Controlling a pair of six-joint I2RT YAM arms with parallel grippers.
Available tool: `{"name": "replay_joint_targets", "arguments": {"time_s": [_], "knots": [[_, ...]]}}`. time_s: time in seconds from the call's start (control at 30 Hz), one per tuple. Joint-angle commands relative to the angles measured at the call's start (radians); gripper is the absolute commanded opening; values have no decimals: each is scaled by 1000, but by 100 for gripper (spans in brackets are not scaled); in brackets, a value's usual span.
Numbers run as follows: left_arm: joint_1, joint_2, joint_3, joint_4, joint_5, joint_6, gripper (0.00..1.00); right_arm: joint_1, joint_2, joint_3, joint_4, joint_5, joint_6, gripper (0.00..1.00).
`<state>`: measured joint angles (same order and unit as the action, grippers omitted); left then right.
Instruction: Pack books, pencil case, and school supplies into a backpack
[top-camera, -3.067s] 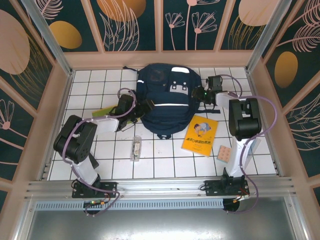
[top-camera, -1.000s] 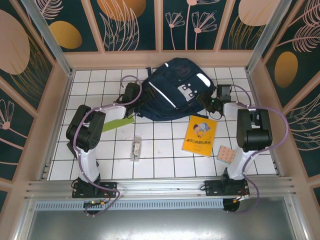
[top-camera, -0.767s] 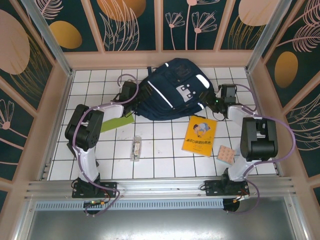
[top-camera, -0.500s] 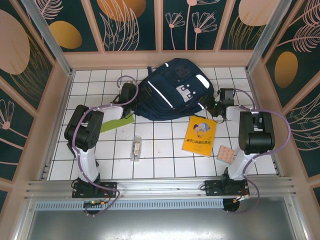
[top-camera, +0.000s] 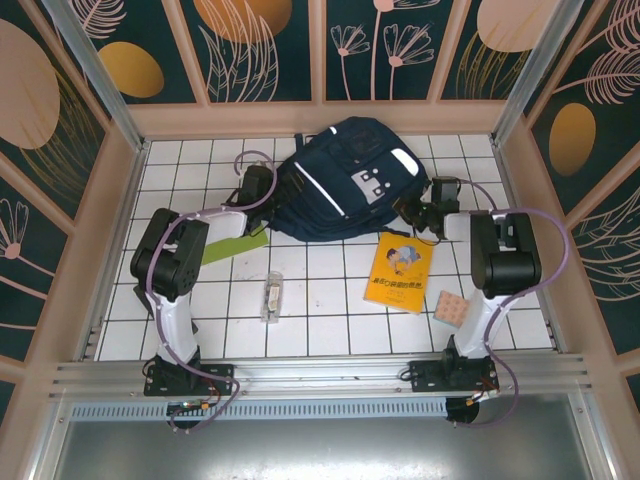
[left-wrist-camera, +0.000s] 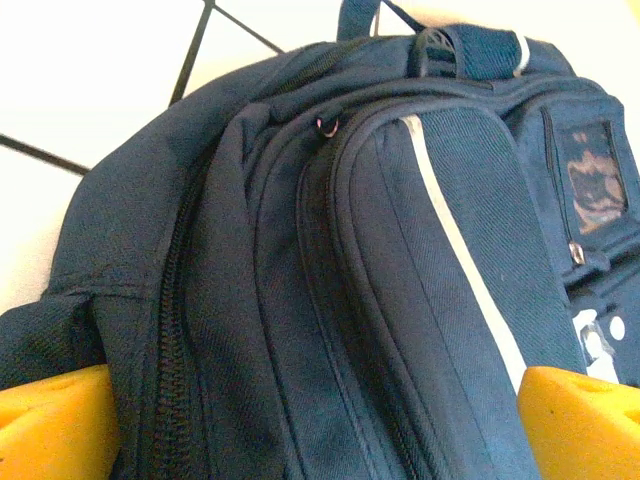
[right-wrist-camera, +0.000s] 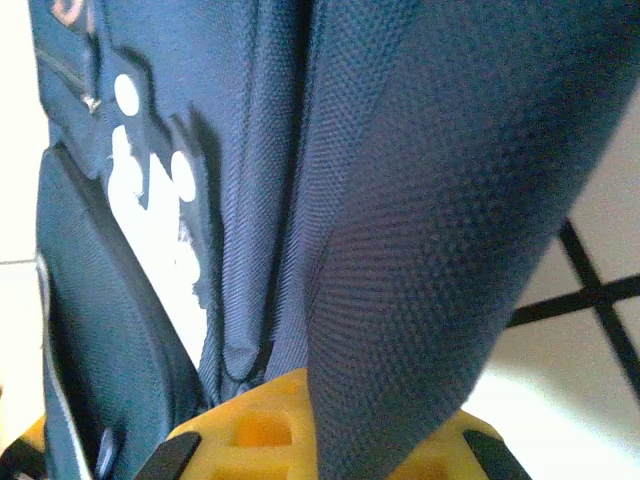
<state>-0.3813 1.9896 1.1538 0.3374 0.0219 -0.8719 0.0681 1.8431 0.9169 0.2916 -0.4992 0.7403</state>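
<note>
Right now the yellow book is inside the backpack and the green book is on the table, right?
No: the yellow book lies on the table, outside the backpack, as the top view shows. The green book is on the table.

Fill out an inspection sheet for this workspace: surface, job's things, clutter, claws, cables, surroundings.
Surface: white tiled table with dark grid lines.
Job's things: backpack lying at the far middle; orange-yellow book flat to its near right; lime-green book to its left; dotted pad at the near right; clear oblong box in the near middle. All four lie outside the backpack.
Clutter: nothing seen.
Claws: left claw open, fingers either side of the backpack's side; right claw shut on a fold of backpack fabric.
Cables: purple cable looped along each arm.
Surroundings: floral wall panels; metal rail at the near edge.
</note>
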Motion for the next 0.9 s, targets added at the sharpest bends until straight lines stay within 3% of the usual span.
{"name": "replay_joint_targets", "arguments": {"time_s": [0.0,0.23,0.47,0.67,0.87], "knots": [[15,63,65,-39,-30,20,99,41,-129,2,17,-70,20,0],[30,39,200,-168,-58,129,99,106,-215,9,-3,-26,112,0],[23,-163,131,-317,30,221,99,171,-189,74,30,68,190,0],[-79,-342,15,-390,36,258,98,212,-161,121,48,129,268,0],[-183,-412,-130,-265,127,165,83,233,-158,165,9,173,305,0]]}}
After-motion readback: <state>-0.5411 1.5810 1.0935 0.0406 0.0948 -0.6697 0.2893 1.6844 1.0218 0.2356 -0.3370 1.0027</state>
